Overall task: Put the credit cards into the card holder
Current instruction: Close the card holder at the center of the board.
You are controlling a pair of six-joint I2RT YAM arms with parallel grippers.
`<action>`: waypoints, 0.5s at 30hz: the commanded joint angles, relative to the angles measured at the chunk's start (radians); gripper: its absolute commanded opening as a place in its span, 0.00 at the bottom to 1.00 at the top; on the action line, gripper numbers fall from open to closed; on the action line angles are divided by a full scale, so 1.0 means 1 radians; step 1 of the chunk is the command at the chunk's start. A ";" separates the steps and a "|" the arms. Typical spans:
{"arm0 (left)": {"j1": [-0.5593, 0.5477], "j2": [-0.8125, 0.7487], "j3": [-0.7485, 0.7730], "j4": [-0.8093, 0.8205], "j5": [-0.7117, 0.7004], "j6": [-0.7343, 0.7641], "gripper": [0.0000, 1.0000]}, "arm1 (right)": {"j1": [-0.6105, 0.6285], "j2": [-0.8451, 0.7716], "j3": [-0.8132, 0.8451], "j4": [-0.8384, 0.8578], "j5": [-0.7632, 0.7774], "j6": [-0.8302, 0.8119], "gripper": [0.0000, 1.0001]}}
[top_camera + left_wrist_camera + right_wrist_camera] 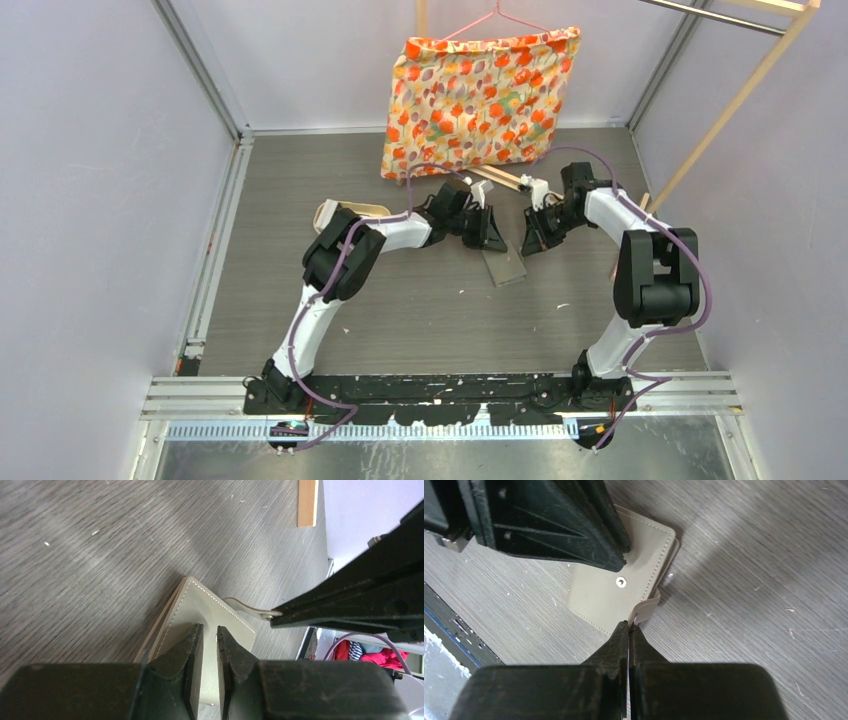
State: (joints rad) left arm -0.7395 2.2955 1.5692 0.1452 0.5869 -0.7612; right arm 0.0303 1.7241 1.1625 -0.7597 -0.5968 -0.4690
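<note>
The card holder [503, 266], grey, stitched and folded shut, lies flat on the table between my two grippers. My right gripper [629, 625] is shut on its thin strap tab [650, 606] at the holder's edge [596, 595]. From the left wrist view that grip shows at the strap [244, 607]. My left gripper [209, 629] hovers over the holder's top face [200, 607], its jaws a narrow gap apart with nothing between them. A metal snap [622, 582] sits on the face just below the left gripper's tips [619, 560]. The credit cards are out of view.
A floral fabric bag [480, 100] hangs from a pink hanger at the back. A tan oval tray [345, 210] lies behind the left arm. Wooden bars [735, 100] lean at the right rear, and a wood strip [306, 502] lies on the table.
</note>
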 commanded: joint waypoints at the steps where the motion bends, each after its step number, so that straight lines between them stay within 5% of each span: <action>1: -0.008 0.024 0.023 -0.049 -0.010 -0.014 0.19 | 0.054 -0.048 -0.012 -0.008 -0.004 -0.066 0.01; 15: -0.006 0.001 -0.034 -0.038 -0.041 -0.044 0.18 | 0.159 -0.003 -0.035 0.096 0.139 0.027 0.02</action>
State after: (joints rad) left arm -0.7422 2.3028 1.5646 0.1314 0.5804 -0.8085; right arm 0.1818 1.7237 1.1336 -0.7330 -0.5018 -0.4896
